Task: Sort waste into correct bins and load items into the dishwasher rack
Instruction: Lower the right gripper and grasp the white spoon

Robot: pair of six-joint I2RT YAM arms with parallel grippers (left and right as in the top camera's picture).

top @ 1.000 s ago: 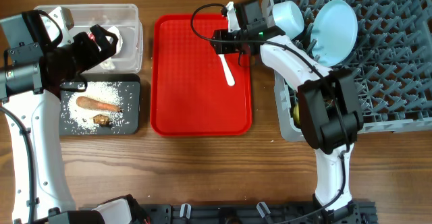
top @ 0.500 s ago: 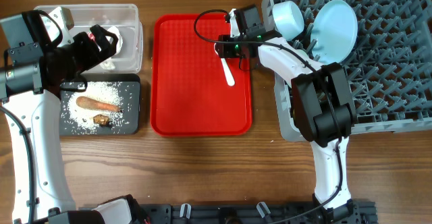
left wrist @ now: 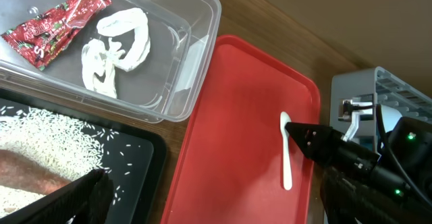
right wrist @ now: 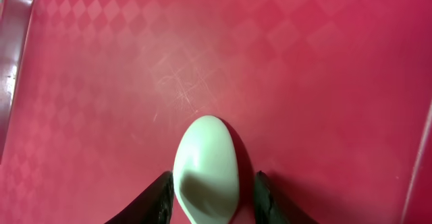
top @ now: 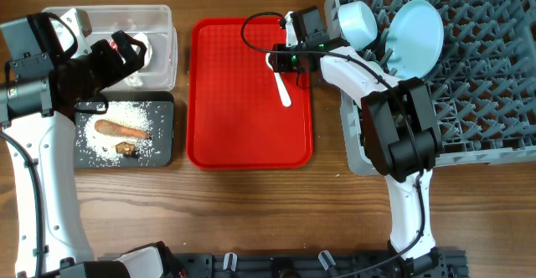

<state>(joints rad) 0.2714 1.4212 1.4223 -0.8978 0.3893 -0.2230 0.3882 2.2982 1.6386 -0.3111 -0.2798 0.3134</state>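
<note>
A white plastic spoon (top: 284, 89) lies on the red tray (top: 243, 110), near its far right corner. My right gripper (top: 280, 60) is down at the spoon's bowl. In the right wrist view its two fingers (right wrist: 210, 198) sit on either side of the bowl (right wrist: 206, 166), open, with a narrow gap on the right side. The spoon still rests flat on the tray (right wrist: 283, 55). My left gripper (top: 126, 52) is open and empty, held above the edge of the clear bin (top: 163, 23). The left wrist view also shows the spoon (left wrist: 286, 153).
The clear bin (left wrist: 196, 32) holds a red wrapper (left wrist: 57, 23) and crumpled white paper (left wrist: 111, 45). A black tray (top: 163, 144) in front of it holds rice, an orange food piece (top: 121, 129) and scraps. The grey dish rack (top: 477, 85) at the right holds a pale blue cup (top: 356, 20) and bowl (top: 416, 37).
The right gripper came down to the spoon's bowl over the last second, and is still moving slightly. The left arm has not moved.
</note>
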